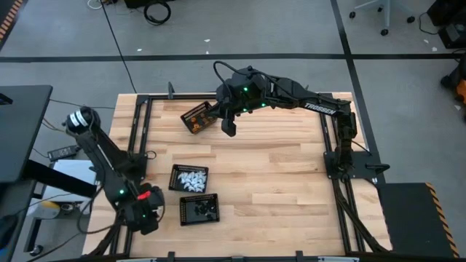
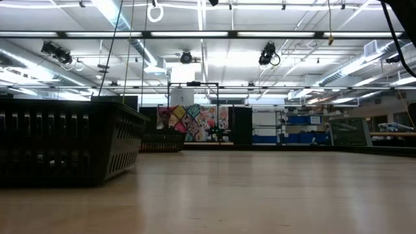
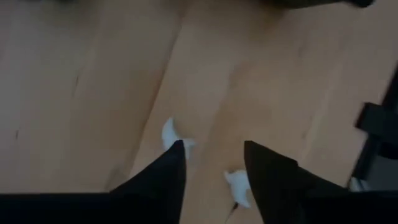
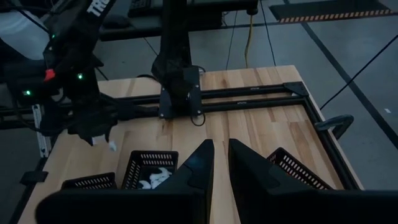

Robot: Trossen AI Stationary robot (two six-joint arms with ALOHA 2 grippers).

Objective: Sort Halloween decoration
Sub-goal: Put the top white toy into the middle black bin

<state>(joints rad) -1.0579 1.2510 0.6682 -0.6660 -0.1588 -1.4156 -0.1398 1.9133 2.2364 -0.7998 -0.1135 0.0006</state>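
White pieces (image 3: 170,132) lie below the released left hand (image 3: 214,167); their long axis is unclear.

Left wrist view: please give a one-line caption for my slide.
Left gripper open above the wooden table, two white pieces beside its fingertips.

left end effector (image 3: 214,165): fingers apart, angled down | right end effector (image 4: 221,162): fingers nearly together, arm extended
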